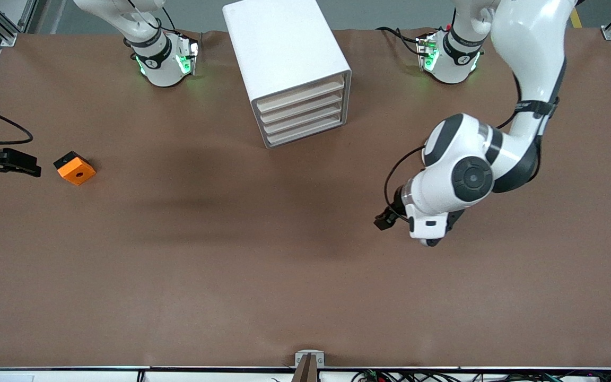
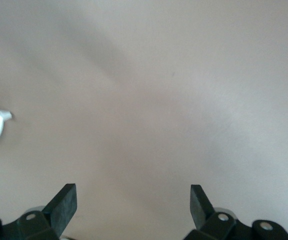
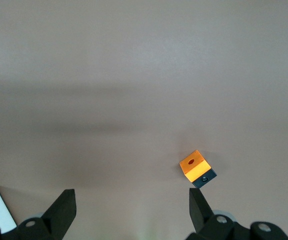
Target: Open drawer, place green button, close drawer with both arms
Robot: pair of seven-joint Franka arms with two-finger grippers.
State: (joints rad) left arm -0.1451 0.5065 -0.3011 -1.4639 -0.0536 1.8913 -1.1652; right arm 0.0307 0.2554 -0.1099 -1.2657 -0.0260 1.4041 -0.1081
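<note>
The drawer [image 1: 305, 135] is the lowest of four alike shallow drawers with pale beige fronts in a white boxy cabinet [image 1: 279, 50]; all four fronts sit flush with the cabinet face, so the drawer is shut. The cabinet stands on the brown counter [image 1: 263, 276] between the two arm bases, with its drawer fronts turned toward the front camera and angled toward the left arm's end of the counter. The button cannot be made out in any view. The left gripper [image 2: 133, 205] hangs over bare counter at the left arm's end, nearer to the front camera than the cabinet; in the left wrist view its fingers [image 2: 64, 202] stand wide apart with nothing between them. The right gripper [image 3: 132, 206] is at the right arm's end of the counter, also open and empty, its black body [image 1: 3, 162] showing at the edge of the front view. An orange block [image 1: 75, 168] with a hole in its top face lies on the counter just beside the right gripper, apart from its fingers [image 3: 198, 206].
</note>
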